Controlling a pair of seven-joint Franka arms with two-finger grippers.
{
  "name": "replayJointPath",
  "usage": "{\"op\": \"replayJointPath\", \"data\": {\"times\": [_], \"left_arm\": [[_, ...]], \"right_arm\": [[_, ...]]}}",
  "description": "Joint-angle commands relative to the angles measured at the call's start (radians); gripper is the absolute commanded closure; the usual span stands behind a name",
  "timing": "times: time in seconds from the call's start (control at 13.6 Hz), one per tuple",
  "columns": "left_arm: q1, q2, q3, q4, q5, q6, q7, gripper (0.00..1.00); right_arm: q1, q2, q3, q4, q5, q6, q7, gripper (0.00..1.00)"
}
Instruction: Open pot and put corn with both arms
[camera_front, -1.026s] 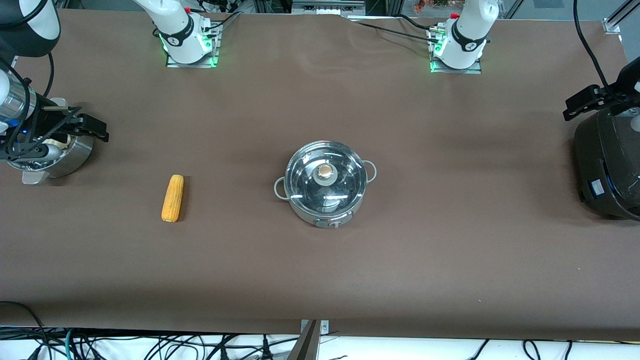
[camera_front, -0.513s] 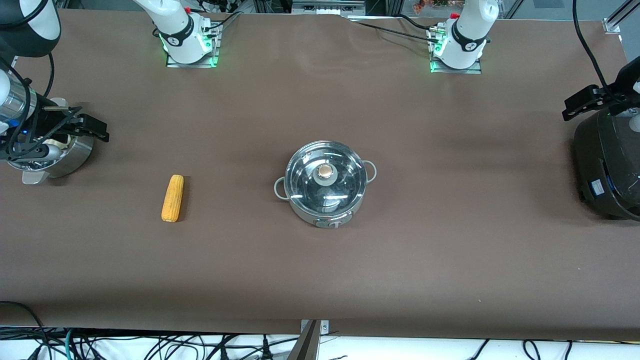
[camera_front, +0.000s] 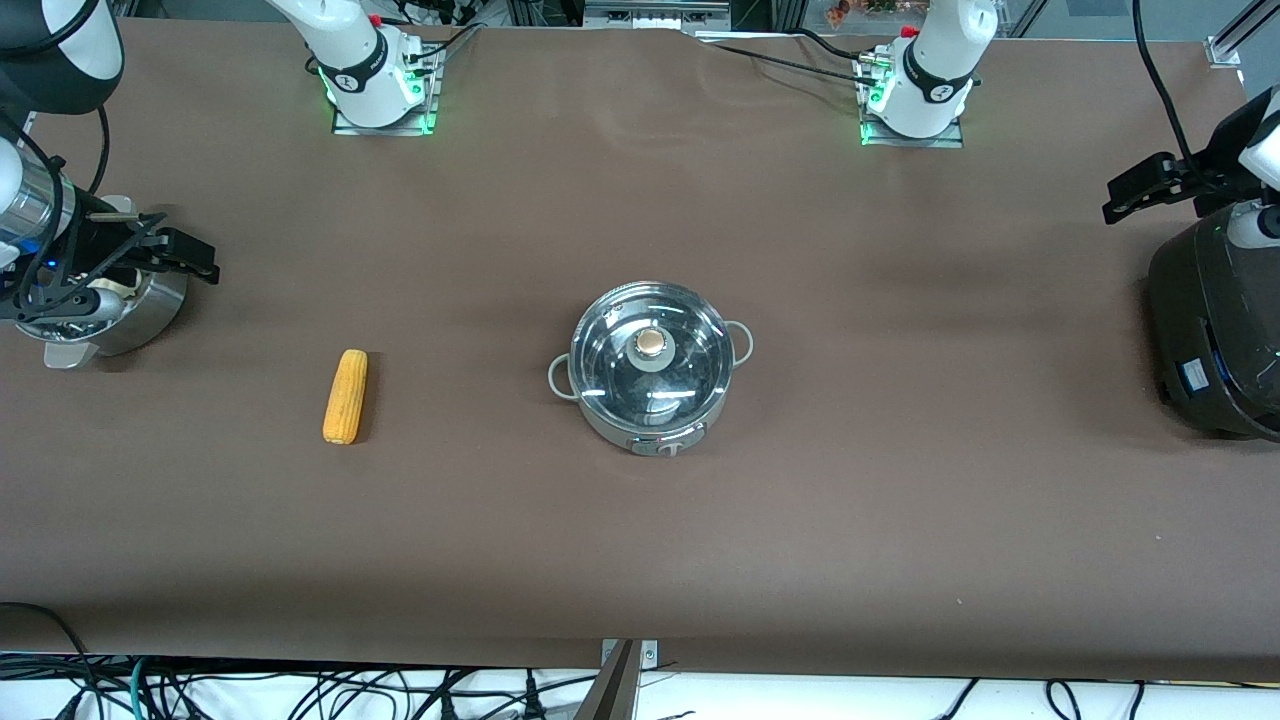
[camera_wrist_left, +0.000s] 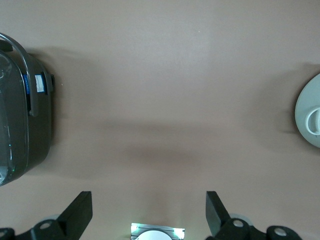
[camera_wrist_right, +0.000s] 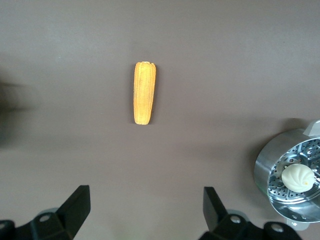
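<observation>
Stainless pot (camera_front: 650, 365) sits mid-table, glass lid (camera_front: 651, 352) seated, brass knob (camera_front: 652, 343) centred on it. Nothing started on it yet, by the look of it.

Left gripper (camera_front: 1150, 190) hangs over the left arm's end of the table, just beside the black cooker (camera_front: 1215, 335), fingers (camera_wrist_left: 77, 212) spread wide and empty. Pot is well apart from it, toward the table's middle. Left wrist view shows bare table under the gripper, the cooker (camera_wrist_left: 22, 115) at one edge and a white disc (camera_wrist_left: 310, 117) at the other.

Right gripper (camera_front: 165, 255) is over the steamer bowl (camera_front: 110, 305) at the right arm's end, fingers (camera_wrist_right: 75, 207) also wide apart, holding nothing. Corn (camera_front: 345, 395) lies flat on the table near this gripper, between it and the pot. In the right wrist view the corn (camera_wrist_right: 144, 92) is nearly centred ahead of the fingertips, cob axis running roughly across the finger gap line, and the bowl with its white bun (camera_wrist_right: 296, 177) is off to the side.

Step in hand, my read: left arm goes for the lid. Suggestions:
- centre over the knob, descend straight, fingers straddling it, close below its widest part
- lift vertically so the lid does not drag the pot
- park the lid clear of the pot mouth
- right arm: grip the corn across its short width at mid-length so it does not tip

Risk: shiny knob is small, an off-centre pinch may slip.
</observation>
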Motion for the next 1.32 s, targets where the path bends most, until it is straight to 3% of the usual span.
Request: {"op": "replayJointPath", "data": {"times": [0.0,1.25], "left_arm": [[0.01,-0.019,0.0,-0.027,-0.016,0.007,0.023,0.0],[0.025,-0.007,0.008,-0.018,-0.019,0.003,0.021,0.0]], "right_arm": [[0.003,0.008,0.001,0.02,-0.011,-0.006,-0.006,0.0],[0.003,0.008,0.001,0.02,-0.011,-0.005,-0.006,0.0]]}}
